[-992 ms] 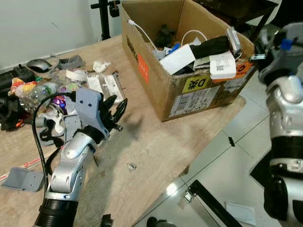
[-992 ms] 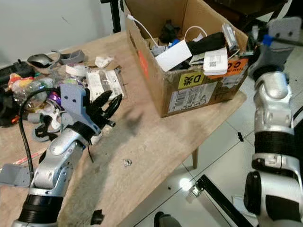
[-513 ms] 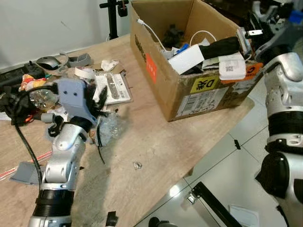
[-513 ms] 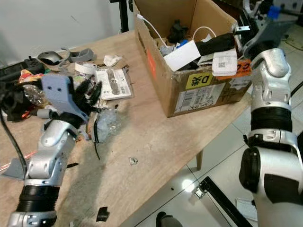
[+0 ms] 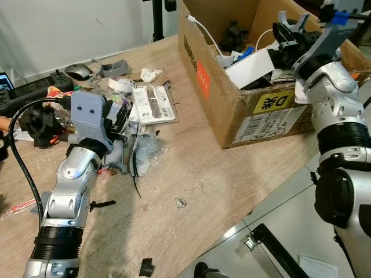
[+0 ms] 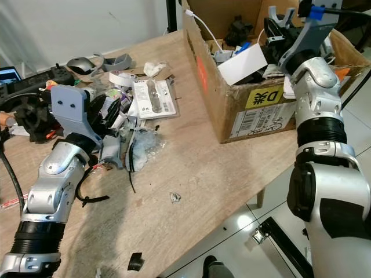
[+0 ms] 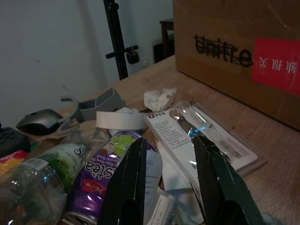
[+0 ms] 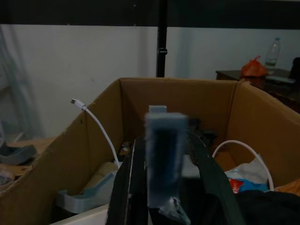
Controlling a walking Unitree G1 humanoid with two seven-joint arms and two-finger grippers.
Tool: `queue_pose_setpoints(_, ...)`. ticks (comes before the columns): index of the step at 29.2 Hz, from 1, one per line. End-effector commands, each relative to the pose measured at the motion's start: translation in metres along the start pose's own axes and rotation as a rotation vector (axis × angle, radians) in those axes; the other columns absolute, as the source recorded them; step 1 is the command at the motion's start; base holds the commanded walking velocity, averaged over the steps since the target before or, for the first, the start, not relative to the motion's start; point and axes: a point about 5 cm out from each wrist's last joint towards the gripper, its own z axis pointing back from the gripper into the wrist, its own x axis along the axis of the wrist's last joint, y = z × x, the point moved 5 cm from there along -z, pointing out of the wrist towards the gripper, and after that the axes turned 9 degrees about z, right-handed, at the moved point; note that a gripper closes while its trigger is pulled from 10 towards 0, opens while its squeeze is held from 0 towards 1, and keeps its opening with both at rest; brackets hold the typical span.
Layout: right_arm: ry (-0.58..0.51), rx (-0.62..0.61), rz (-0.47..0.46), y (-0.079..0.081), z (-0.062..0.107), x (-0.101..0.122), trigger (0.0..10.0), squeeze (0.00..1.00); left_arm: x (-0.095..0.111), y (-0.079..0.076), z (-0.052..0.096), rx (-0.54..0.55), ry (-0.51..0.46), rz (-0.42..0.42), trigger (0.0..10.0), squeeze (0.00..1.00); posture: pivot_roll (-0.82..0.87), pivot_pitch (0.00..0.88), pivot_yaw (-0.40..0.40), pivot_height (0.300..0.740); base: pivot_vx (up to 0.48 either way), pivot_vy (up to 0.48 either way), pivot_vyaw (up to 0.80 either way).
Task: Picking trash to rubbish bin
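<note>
A heap of trash lies on the wooden table (image 5: 203, 168): a clear blister pack (image 5: 152, 104), crumpled clear plastic (image 5: 145, 152), a purple can (image 7: 101, 180), a plastic bottle (image 7: 33, 183), a white tape roll (image 7: 119, 119) and a crumpled tissue (image 7: 159, 98). My left gripper (image 5: 119, 119) is open and above this heap, its fingers (image 7: 211, 178) over the can and the blister pack, nothing between them. My right gripper (image 5: 284, 35) hovers over the open cardboard box (image 5: 243, 98), which is full of cables and packaging. It is shut on a grey plastic piece (image 8: 164, 154).
A small crumpled scrap (image 5: 181, 202), a black cable tie (image 5: 136, 185) and a black bit (image 5: 145, 267) lie near the table's front edge. A mouse (image 5: 77, 70) and black devices (image 5: 35, 92) sit at the back left. Tiled floor with a black stand foot (image 5: 278, 243) is at the right.
The camera has shifted. My left gripper moved sideways above the trash heap. My right gripper came in from the right and now hangs over the box.
</note>
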Motion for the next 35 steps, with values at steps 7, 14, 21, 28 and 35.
queue_pose_setpoints(7,-0.013,0.058,-0.026,0.004,-0.006,0.010,10.0,1.00,0.003,0.003,0.002,-0.005,-0.004,-0.010,10.0,0.00,0.14,0.231,0.047,0.740,0.000,0.000,0.00)
queue_pose_setpoints(14,-0.097,0.052,0.057,0.005,-0.013,0.034,10.0,0.00,0.002,0.003,0.002,-0.011,-0.007,-0.006,10.0,0.00,0.14,0.226,0.046,0.740,0.000,0.000,0.00)
queue_pose_setpoints(21,-0.320,0.521,-0.030,0.087,-0.005,0.067,10.0,0.00,0.005,0.007,0.000,0.016,-0.018,-0.009,10.0,0.00,0.14,0.224,0.048,0.740,0.000,0.000,0.00)
queue_pose_setpoints(28,-0.306,0.397,0.017,0.098,-0.005,0.055,10.0,0.00,0.013,0.016,-0.004,0.073,-0.059,-0.029,10.0,0.00,0.13,0.211,0.047,0.740,0.000,0.000,0.00)
queue_pose_setpoints(35,-0.358,0.335,0.126,0.097,0.001,0.061,10.0,0.00,0.019,0.018,-0.008,0.104,-0.095,-0.013,10.0,0.00,0.13,0.211,0.047,0.740,0.000,0.000,0.68)
